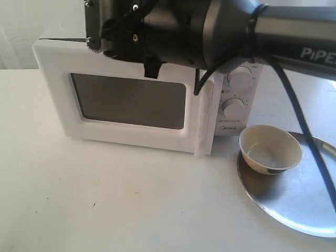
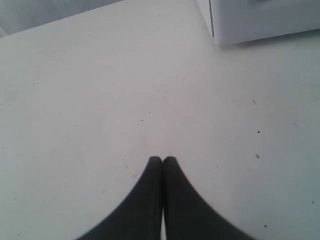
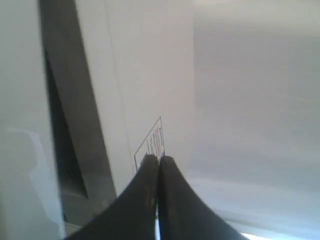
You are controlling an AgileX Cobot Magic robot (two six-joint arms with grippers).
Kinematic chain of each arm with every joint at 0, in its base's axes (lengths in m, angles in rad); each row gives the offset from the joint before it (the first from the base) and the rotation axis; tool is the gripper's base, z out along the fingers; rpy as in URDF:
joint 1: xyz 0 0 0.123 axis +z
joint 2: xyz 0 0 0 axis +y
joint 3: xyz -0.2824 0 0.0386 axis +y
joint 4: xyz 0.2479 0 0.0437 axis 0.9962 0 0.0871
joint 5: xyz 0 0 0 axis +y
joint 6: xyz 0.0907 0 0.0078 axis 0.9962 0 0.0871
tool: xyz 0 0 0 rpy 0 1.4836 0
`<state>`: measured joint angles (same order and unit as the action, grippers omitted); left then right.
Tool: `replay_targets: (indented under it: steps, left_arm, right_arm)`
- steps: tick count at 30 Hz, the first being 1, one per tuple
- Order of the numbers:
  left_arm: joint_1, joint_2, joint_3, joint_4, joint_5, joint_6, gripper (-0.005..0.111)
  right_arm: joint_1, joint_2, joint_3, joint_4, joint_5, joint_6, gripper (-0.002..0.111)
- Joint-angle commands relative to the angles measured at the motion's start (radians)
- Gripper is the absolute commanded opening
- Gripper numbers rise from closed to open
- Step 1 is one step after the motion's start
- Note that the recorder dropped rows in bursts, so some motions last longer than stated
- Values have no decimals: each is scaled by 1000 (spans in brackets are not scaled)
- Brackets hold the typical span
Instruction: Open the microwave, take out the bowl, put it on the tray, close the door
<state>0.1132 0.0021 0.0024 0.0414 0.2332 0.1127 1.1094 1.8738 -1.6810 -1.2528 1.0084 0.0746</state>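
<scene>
Right claw [image 3: 159,161]: fingers pressed together, pinching nothing; hovers over the top of the microwave [image 1: 239,102] beside a sticker [image 3: 151,142], next to a dark seam that looks like the gap along the upper edge of the door [image 1: 131,100]; arm [image 1: 220,23] reaches across from the right, probably placed to push rather than to grip.
Left claw [image 2: 162,160]: likewise pressed together and empty; hangs over bare tabletop [image 1: 105,199], a corner of the microwave at the edge of its view; seems parked clear of the door's swing.
Door: nearly home against the body, the side with the handle [image 1: 201,131] standing slightly proud; appears not quite latched, though cannot be told for certain.
Bowl [image 1: 270,149]: upright, nothing visible inside; rests on the tray [image 1: 296,207] at the rim nearest the microwave; dark patch low on its outside; well apart from both claws.
Tray: flat on the tabletop, just beside the dial side of the microwave; partly cut off by the frame edge.
Stage, by judgement: bowl delivered; only the final press on the door left to do.
Risk: shoving the whole microwave backward instead of latching.
</scene>
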Motion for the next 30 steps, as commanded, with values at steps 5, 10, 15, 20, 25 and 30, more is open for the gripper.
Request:
replay_targets:
  steps: [5, 10, 15, 20, 25, 30]
  left_arm:
    - [-5, -2, -2, -8, 2, -3, 0]
    - [-5, -2, -2, -8, 2, -3, 0]
    - [-5, -2, -2, -8, 2, -3, 0]
    - [-5, -2, -2, -8, 2, -3, 0]
    - [-5, -2, -2, -8, 0, -3, 0]
    - [-5, -2, -2, -8, 0, -3, 0]
  right_arm:
    - [-134, 60, -3, -9, -120, 87, 0]
    - [-204, 129, -3, -128, -135, 132, 0]
    - [-265, 177, -3, -237, -188, 438, 0]
    - [-255, 170, -3, -233, -245, 462, 0]
    - [-181, 51, 11, -116, -270, 449, 0]
    - [-119, -244, 221, -76, -334, 442, 0]
